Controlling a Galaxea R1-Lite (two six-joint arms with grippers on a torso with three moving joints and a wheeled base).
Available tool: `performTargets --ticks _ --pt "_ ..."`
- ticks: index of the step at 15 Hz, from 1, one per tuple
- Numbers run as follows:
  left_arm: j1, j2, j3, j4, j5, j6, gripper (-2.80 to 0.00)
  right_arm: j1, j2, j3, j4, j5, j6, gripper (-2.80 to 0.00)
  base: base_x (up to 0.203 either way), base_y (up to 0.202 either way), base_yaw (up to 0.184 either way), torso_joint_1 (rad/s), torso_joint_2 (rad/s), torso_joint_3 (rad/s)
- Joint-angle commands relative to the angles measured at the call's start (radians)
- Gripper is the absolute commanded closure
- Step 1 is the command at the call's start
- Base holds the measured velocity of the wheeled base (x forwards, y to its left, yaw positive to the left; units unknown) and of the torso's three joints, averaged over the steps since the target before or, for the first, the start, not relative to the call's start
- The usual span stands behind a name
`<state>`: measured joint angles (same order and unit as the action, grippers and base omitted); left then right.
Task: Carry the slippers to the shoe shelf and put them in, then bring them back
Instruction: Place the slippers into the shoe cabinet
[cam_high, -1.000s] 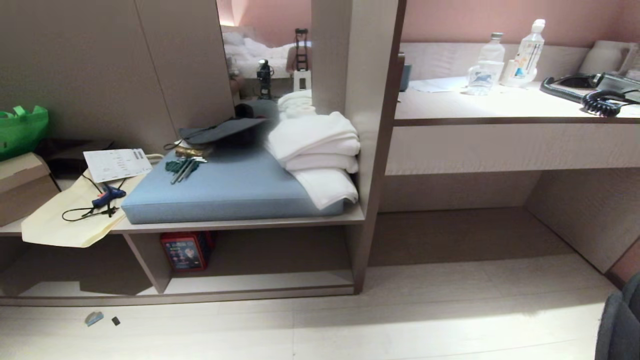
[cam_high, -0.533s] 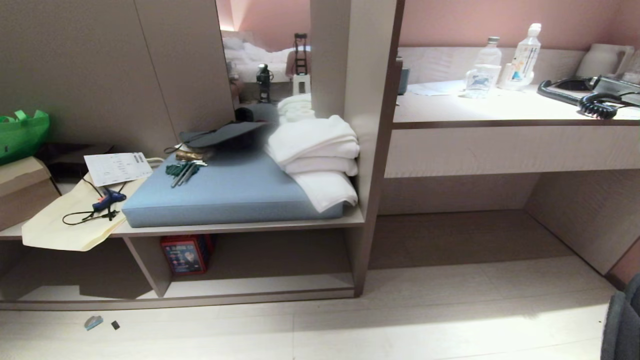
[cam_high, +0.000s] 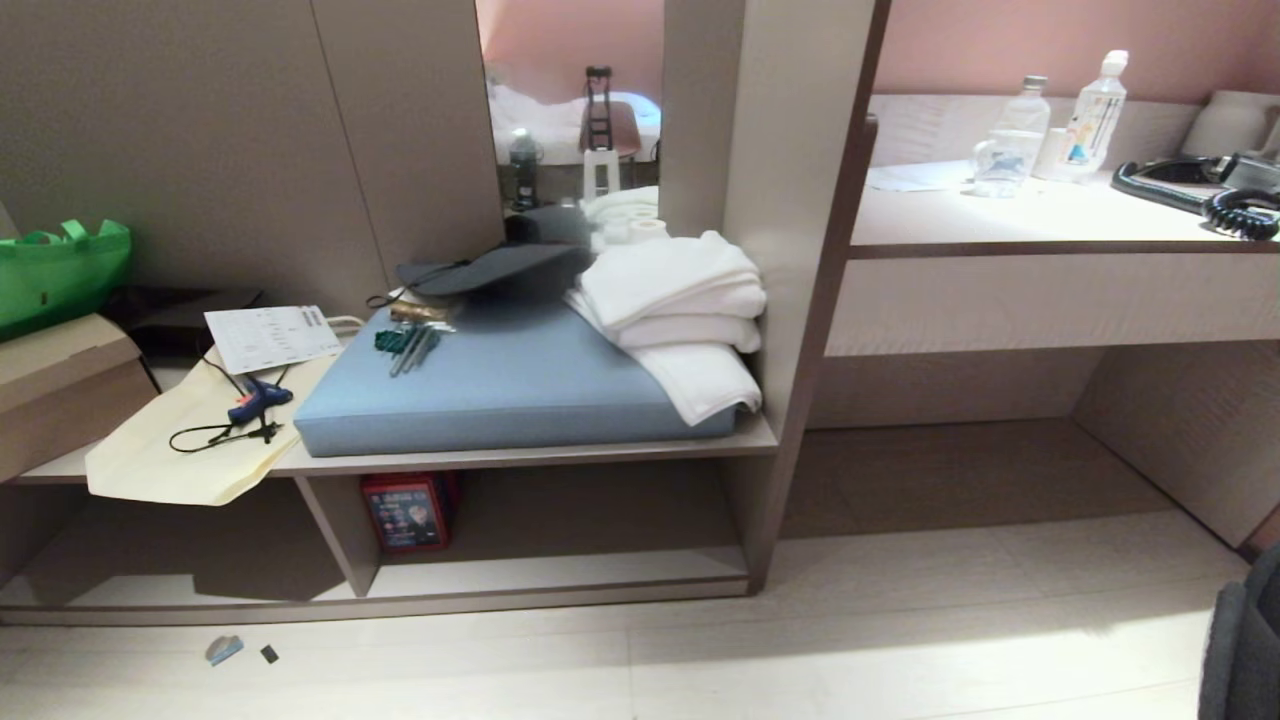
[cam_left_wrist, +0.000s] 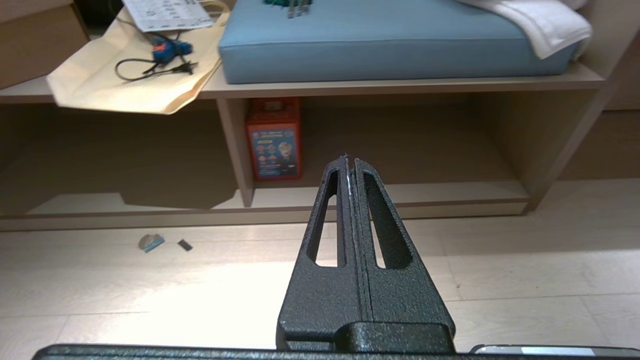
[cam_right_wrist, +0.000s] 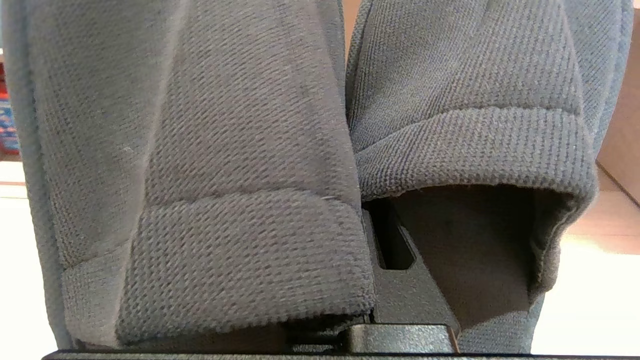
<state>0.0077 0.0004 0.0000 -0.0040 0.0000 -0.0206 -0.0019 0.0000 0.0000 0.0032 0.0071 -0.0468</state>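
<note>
The shoe shelf (cam_high: 520, 458) held a blue cushion (cam_high: 510, 385) and a cream bag (cam_high: 180, 450) on top, 1 red box (cam_high: 405, 512) inside.

The shoe shelf (cam_high: 560, 585) at the lower left of the head view has two open compartments split by an upright divider (cam_high: 335, 530). A red box (cam_high: 408, 511) stands just right of the divider, narrowing the right compartment's left end; the rest of that bay is open. The floor (cam_high: 900, 630) in front is open apart from two small scraps (cam_high: 238, 651).
</note>
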Motion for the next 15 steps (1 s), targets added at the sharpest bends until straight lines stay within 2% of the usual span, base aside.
performTargets --ticks 1,12,15 --pt "0.000 0.001 0.000 -0.001 0.000 -0.001 0.00 0.000 0.001 0.002 0.000 0.001 -0.001 0.00 0.000 0.195 -0.003 0.004 0.00 0.005" --pt "0.002 0.001 0.000 -0.001 0.000 -0.001 0.00 0.000 0.002 0.002 0.000 0.001 -0.001 0.00 0.000 0.196 -0.003 0.003 0.00 0.003" --pt "0.001 0.001 0.000 -0.001 0.000 -0.001 0.00 0.000 0.000 0.002 0.000 0.001 -0.002 0.00 0.000 0.086 -0.003 0.001 0.00 0.005"
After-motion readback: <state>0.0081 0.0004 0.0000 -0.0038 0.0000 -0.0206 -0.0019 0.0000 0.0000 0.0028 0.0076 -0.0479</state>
